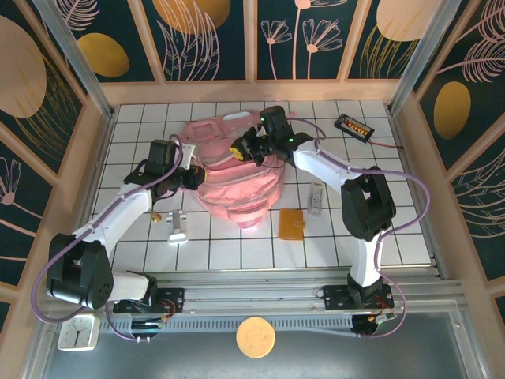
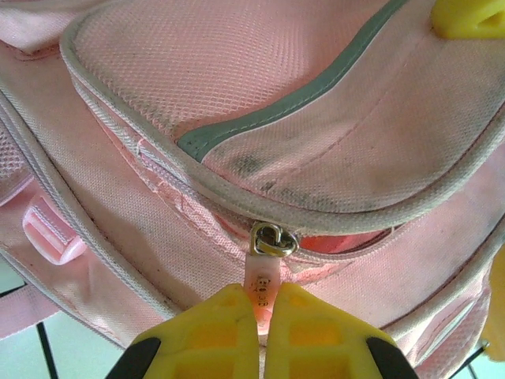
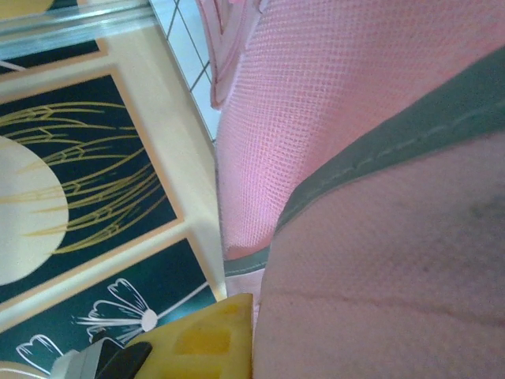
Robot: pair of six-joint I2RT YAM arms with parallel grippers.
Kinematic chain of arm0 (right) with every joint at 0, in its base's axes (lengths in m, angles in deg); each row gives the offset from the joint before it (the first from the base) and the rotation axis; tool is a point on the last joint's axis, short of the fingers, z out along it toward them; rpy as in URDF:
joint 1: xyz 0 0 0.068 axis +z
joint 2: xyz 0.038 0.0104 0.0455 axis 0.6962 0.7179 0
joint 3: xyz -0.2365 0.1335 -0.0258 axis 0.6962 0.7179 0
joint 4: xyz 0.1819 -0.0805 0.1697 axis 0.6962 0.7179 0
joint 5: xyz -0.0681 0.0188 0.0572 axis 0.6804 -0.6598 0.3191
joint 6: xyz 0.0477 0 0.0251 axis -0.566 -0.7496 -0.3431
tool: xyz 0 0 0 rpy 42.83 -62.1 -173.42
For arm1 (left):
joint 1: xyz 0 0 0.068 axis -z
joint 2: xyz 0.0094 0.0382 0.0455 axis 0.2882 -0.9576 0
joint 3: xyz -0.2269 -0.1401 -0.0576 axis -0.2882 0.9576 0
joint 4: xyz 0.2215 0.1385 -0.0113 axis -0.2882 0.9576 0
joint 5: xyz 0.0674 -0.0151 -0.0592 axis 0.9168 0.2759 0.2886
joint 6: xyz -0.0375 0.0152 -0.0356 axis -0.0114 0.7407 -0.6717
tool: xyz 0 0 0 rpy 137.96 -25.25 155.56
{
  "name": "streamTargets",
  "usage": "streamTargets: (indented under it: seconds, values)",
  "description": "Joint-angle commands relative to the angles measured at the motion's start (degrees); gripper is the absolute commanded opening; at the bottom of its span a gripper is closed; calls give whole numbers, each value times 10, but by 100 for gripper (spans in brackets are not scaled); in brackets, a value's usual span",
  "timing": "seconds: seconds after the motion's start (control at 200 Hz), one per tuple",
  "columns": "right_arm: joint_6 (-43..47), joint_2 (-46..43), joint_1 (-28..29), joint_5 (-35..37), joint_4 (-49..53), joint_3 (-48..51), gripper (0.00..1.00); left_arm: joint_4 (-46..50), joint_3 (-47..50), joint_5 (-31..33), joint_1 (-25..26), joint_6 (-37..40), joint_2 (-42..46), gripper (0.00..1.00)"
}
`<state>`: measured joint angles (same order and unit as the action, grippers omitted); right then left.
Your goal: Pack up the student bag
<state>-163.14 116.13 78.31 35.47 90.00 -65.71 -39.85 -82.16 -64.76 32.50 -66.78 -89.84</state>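
Observation:
The student bag point(image 1: 237, 193), a large soft pink backpack, lies in the middle of the tiled table. My left gripper point(image 1: 196, 180) is at its left side. In the left wrist view the left gripper point(image 2: 264, 316) is shut on the pale pink zipper pull point(image 2: 264, 272) below a heart-shaped metal slider; the zip beside it gapes slightly. My right gripper point(image 1: 239, 150) is at the bag's upper edge. In the right wrist view one yellow finger point(image 3: 209, 335) presses against a fold of the bag's pink fabric point(image 3: 379, 260), which hides the other finger.
An orange wallet-like square point(image 1: 290, 223) and a slim white item point(image 1: 315, 197) lie right of the bag. A black device with a cable point(image 1: 353, 126) sits at the back right. A silver clip point(image 1: 177, 229) lies front left. Wooden walls enclose the table.

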Motion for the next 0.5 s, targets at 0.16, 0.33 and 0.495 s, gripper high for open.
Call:
streamTargets:
  seconds: [0.16, 0.33, 0.495]
  values:
    - [113, 2, -25, -58, 106, -56, 0, 48, -21, 35, -61, 68, -4, 0]
    - [157, 24, -25, -95, 143, -95, 0, 50, -65, 105, -71, 82, -44, 0]
    - [164, 18, -23, -96, 142, -89, 0, 52, -119, 152, -80, 76, -114, 0]
